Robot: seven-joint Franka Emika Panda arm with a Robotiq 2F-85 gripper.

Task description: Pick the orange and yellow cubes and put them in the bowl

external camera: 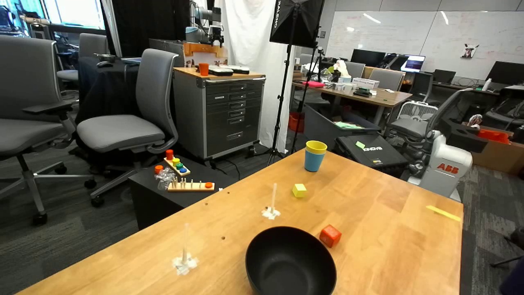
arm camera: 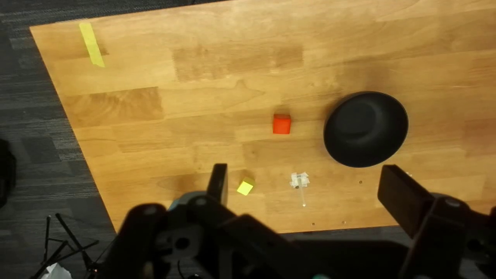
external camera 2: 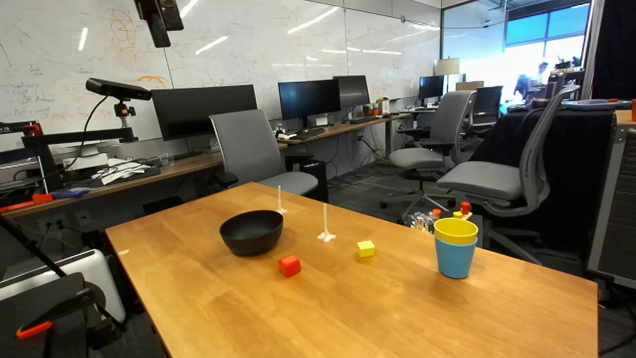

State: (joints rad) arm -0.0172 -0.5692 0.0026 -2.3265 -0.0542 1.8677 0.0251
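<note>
In both exterior views, orange cube [external camera: 330,236] sits near the black bowl [external camera: 290,262], yellow cube [external camera 2: 365,248] between it and stacked cups [external camera 2: 455,256]. In an exterior view, ABB robot [external camera: 444,168] past the table [external camera: 389,246]. Wrist view: gripper [arm camera: 308,184] has fingers [arm camera: 405,203] spread wide.

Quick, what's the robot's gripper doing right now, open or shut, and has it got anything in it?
Robotiq gripper: open, jaws spread wide in the wrist view, holding nothing.

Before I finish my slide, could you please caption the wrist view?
Open gripper above a table bearing an orange-red block, a yellow block and a black bowl.
</note>
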